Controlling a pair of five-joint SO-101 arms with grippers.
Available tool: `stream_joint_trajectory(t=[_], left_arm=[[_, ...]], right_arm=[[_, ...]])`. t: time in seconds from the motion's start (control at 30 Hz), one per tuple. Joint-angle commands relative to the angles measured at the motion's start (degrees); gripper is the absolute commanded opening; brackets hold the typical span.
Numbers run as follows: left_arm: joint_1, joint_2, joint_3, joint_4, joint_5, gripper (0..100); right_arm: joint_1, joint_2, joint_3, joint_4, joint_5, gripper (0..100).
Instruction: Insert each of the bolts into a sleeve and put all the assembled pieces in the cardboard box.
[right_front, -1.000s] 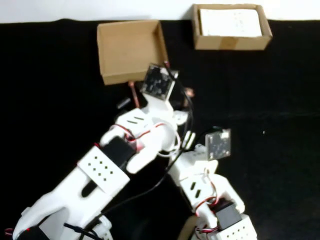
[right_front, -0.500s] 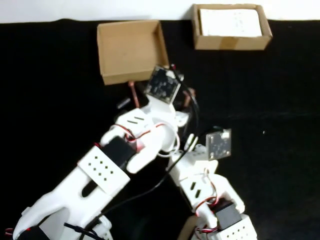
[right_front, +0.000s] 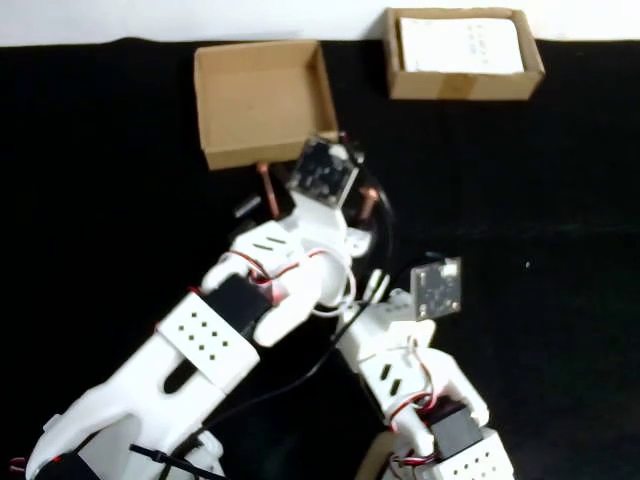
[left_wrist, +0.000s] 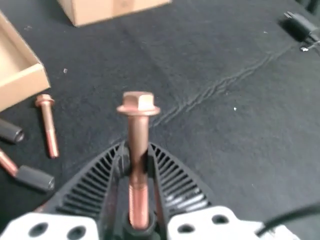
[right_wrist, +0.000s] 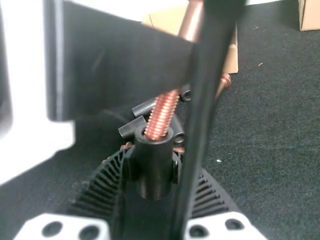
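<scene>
My left gripper (left_wrist: 136, 150) is shut on a copper bolt (left_wrist: 137, 125), whose hex head points away from the wrist. My right gripper (right_wrist: 152, 160) is shut on a black sleeve (right_wrist: 152, 172) held upright. The bolt's threaded end (right_wrist: 161, 119) sits in the sleeve's mouth. From above, the two grippers meet mid-table, with the bolt head (right_front: 367, 198) just beyond the left wrist. The open cardboard box (right_front: 260, 100) lies behind them. A loose bolt (right_front: 266, 188) and a sleeve (right_front: 245, 207) lie in front of the box.
A second cardboard box (right_front: 462, 55) holding white paper stands at the back right. More loose parts lie near the box corner (left_wrist: 20, 75): a bolt (left_wrist: 47, 125) and two black sleeves (left_wrist: 11, 131) (left_wrist: 35, 178). A black cable (right_wrist: 200, 100) crosses close before the right wrist camera.
The left wrist has turned slightly and carried the bolt a little toward the right gripper. The right arm has barely moved.
</scene>
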Motion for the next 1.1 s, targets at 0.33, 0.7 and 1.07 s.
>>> stream_joint_trajectory(t=[0.33, 0.7, 1.07], left_arm=[[0.8, -9.6, 0.0, 8.4, -2.5, 1], [5.1, -4.5, -1.8, 16.2, -7.0, 11], [-9.0, 0.9, -21.7, 38.4, -7.0, 20]], right_arm=[[4.8, -0.7, -2.5, -1.5, -0.5, 0.7], [4.7, -0.6, -2.5, -1.5, -0.1, 0.7], [5.0, 0.0, -3.1, -2.7, -0.1, 0.7]])
